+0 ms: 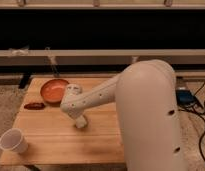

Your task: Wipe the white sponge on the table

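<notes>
The light-wood table (56, 146) fills the lower left of the camera view. My white arm reaches in from the right and bends down to the tabletop near its middle. At its tip the gripper (79, 118) points down, shut on the white sponge (81, 123). The sponge is a small off-white block resting against the wood. The wrist hides most of the fingers from above.
An orange bowl (54, 90) sits at the table's back left, with a dark red object (34, 105) in front of it near the left edge. A white paper cup (13, 140) stands at the front left corner. Cables and a blue device (186, 96) lie on the floor to the right.
</notes>
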`<state>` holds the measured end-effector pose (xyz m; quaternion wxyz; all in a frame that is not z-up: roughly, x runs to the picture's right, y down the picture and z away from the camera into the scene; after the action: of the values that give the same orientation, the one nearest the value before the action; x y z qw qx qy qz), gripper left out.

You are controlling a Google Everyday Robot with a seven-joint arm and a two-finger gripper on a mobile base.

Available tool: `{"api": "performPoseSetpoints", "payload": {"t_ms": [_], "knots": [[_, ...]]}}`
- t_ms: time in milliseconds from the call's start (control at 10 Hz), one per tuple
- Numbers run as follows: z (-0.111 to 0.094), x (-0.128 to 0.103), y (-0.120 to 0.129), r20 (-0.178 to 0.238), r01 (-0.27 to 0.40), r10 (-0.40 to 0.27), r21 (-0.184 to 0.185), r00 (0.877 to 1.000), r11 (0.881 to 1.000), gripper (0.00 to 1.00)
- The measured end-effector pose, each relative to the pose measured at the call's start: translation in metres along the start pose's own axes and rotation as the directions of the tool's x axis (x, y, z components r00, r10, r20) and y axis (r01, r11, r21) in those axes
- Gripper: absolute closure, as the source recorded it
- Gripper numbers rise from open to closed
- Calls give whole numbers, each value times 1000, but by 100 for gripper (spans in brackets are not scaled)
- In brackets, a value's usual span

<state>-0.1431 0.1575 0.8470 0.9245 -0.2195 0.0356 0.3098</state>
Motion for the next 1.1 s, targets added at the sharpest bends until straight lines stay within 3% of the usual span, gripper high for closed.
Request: {"api": "performPoseSetpoints", "payload": {"t_ms": [600, 900, 1100], "knots": [[10, -27, 8, 47, 62, -63, 16, 997, 998, 100], [12, -40, 25, 57, 115, -115, 9, 992, 993, 100], [17, -51, 50, 59, 174, -173, -2, 983, 985, 100]]}}
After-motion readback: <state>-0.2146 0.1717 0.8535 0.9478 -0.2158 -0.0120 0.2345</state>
